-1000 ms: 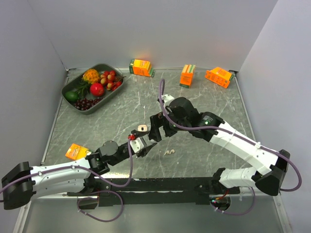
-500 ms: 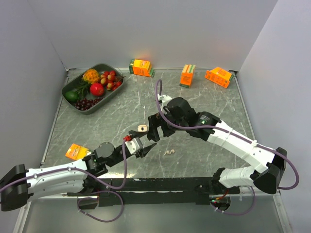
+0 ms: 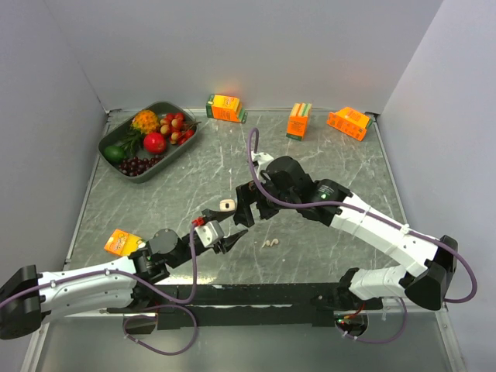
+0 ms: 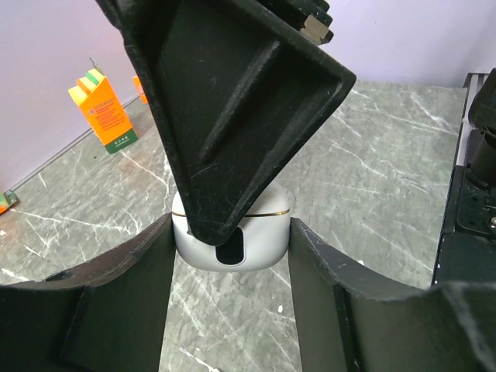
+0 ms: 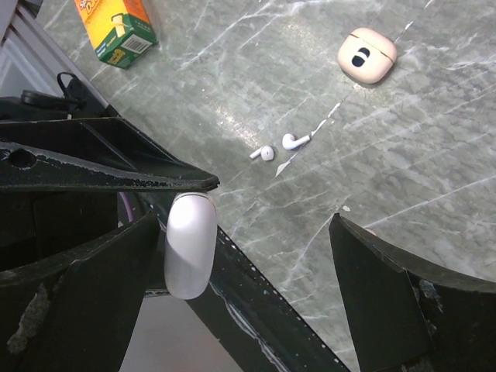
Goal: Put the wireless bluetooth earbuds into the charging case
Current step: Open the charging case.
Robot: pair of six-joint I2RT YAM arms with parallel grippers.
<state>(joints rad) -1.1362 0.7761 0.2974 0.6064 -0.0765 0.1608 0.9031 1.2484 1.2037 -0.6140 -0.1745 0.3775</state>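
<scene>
My left gripper (image 3: pixel 219 235) is shut on a white charging case (image 4: pixel 263 244) with a thin gold seam, held well above the table. In the right wrist view the case (image 5: pixel 190 244) shows edge-on. My right gripper (image 3: pixel 241 216) stands wide open around it. One of its fingers (image 4: pixel 232 116) reaches down over the front of the case, and I cannot tell whether it touches. Two small white earbuds (image 3: pixel 270 243) with stems lie on the table right of the case, side by side (image 5: pixel 280 146), held by nothing.
A pale beige closed case (image 3: pixel 225 205) lies beyond the grippers (image 5: pixel 366 54). A grey fruit tray (image 3: pixel 167 105) stands at the back left. Orange cartons sit along the back (image 3: pixel 225 108) (image 3: pixel 298 120) (image 3: pixel 349 122), and one (image 3: pixel 122 242) lies near the left arm.
My left arm has hardly moved. The right gripper has hardly moved either and stays open.
</scene>
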